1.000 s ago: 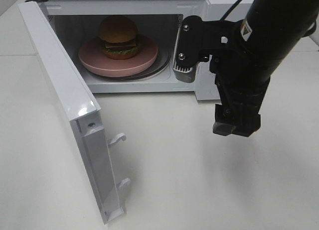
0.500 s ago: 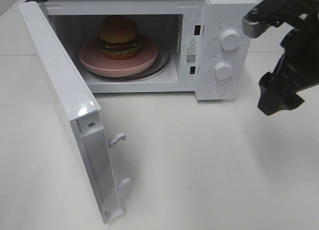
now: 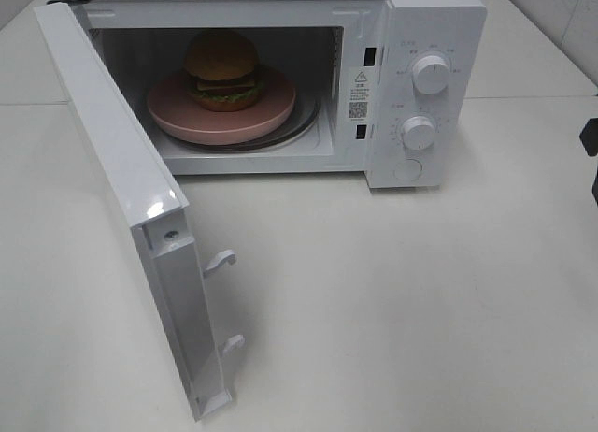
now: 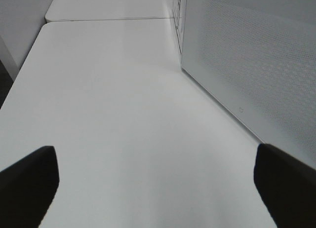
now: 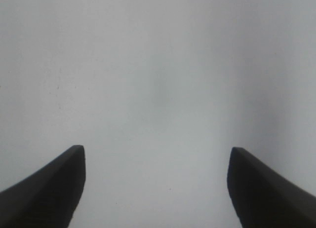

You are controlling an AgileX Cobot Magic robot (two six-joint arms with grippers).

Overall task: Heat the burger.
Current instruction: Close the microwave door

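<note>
I counted one microwave (image 3: pixel 430 21) with one door (image 3: pixel 103 151), open on the left. Inside sat one burger (image 3: pixel 222 67) on one pink plate (image 3: pixel 177 114). On the right were two knobs, the far knob (image 3: pixel 431 74) and the near knob (image 3: pixel 418 133), plus one round button (image 3: pixel 407 170). The door carried two hooks, the far hook (image 3: pixel 220 260) and the near hook (image 3: pixel 232 342). I had two grippers, the left gripper (image 4: pixel 155 161) and the right gripper (image 5: pixel 157 154), each showing two dark fingers (image 4: pixel 29 183).
</note>
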